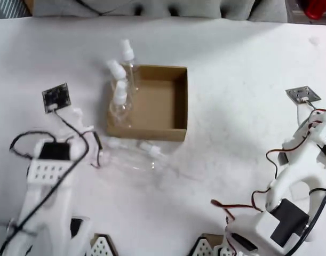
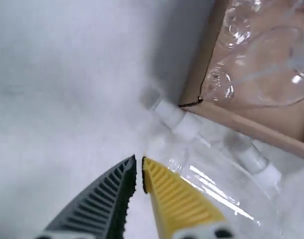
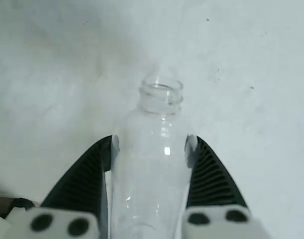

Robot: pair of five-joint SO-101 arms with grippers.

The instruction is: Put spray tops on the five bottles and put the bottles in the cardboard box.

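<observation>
Nearest, clamped between the black fingers of the right gripper [image 3: 152, 144]: an uncapped bottle [image 3: 160, 97], held across the shoulder just below its open threaded neck, over the white table [image 3: 52, 59]. Probably very light and thin-walled, so likely to dent under a hard squeeze and to slide on smooth plastic. Better taken at the stiffer shoulder, as here, than mid-body. Clear, round, empty by the look of it, no top fitted yet. On the other side, the left gripper [image 2: 139, 162], grey and yellow fingers pressed almost together on nothing, tips close beside a lying bottle [image 2: 211, 174] on the table. Clear again, on its side, with two white spray tops [image 2: 176, 118] near the box corner. Hard to tell whether two capped bottles lying together or one bottle and a loose top, and whether screwed fully home. Prone to rolling if nudged, so best pinched across the body near the collar rather than by the small slick top. Just beyond, the cardboard box [image 1: 180, 101]: brown, square, open-topped. Farthest, standing upright along one inner wall of that box, three capped bottles [image 1: 120, 101], clear with white tops, packed close in a row. Judging from this, more than half done, with the held bottle in need of a top.
</observation>
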